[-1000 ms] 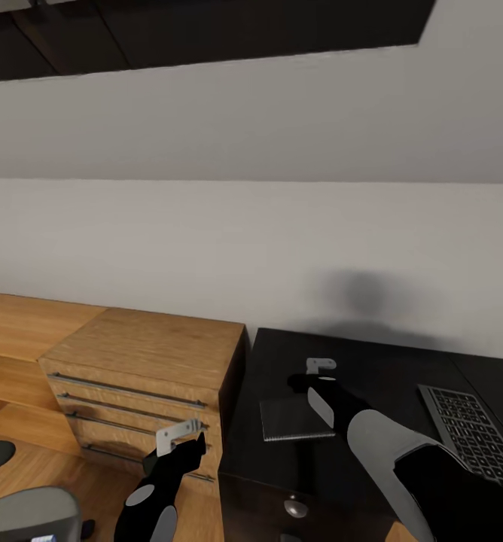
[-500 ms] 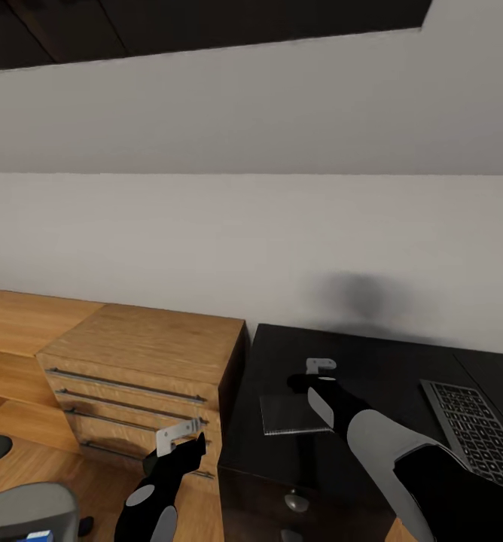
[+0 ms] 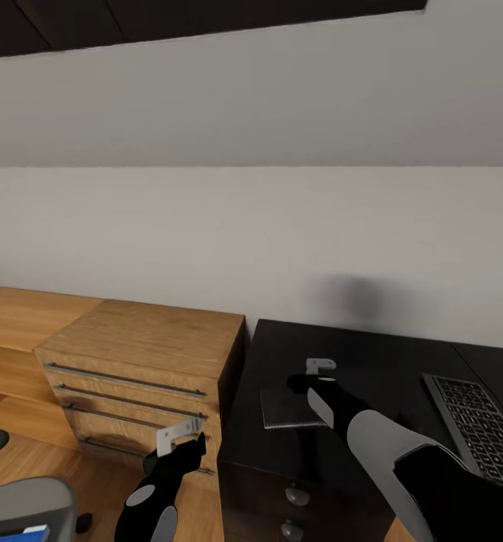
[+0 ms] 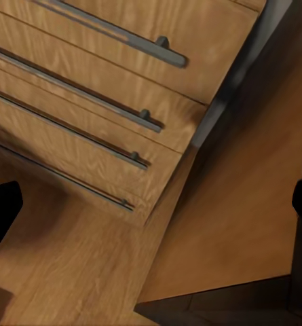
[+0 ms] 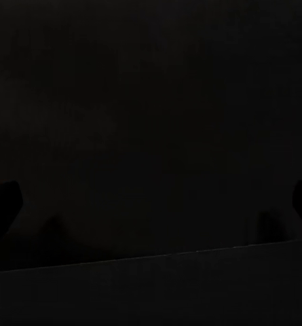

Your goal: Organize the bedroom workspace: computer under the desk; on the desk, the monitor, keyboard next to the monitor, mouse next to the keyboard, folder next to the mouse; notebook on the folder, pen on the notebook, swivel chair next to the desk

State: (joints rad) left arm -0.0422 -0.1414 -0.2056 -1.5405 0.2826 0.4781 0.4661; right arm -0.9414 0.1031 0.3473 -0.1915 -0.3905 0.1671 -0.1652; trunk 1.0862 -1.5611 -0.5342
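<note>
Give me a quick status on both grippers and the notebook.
Right gripper over the notebook on the black desk, grip unclear. Left gripper low by the wooden drawers, looks open. Keyboard at desk's right; nothing blocking.

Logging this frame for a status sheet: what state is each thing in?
Notebook: flat on the black desk, closed.
Keyboard: flat on the desk.
Wooden drawers: all shut.
Left hand: open, holding nothing.
Right hand: over the notebook; grip unclear.
</note>
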